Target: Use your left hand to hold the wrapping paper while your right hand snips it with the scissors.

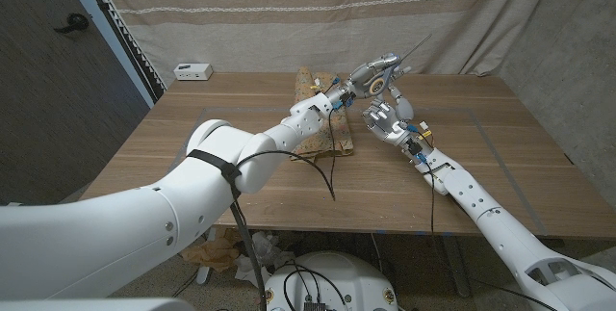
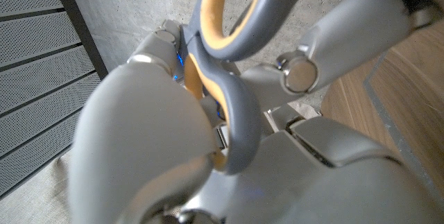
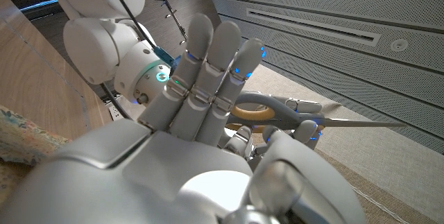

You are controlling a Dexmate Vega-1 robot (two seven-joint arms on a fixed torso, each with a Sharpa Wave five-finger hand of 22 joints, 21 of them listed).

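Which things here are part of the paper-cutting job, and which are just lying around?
For the job: scissors, held up by the left hand; the right hand close beside it; wrapping paper on the table.

Lying about: small white box at the far left edge.

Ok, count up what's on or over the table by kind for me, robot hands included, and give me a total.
Robot hands: 2, the left hand and the right hand
Scissors: 1, the scissors held up by the left hand
Wrapping paper: 1, the wrapping paper lying on the table
Small white box: 1, the white box at the far edge
Total: 5
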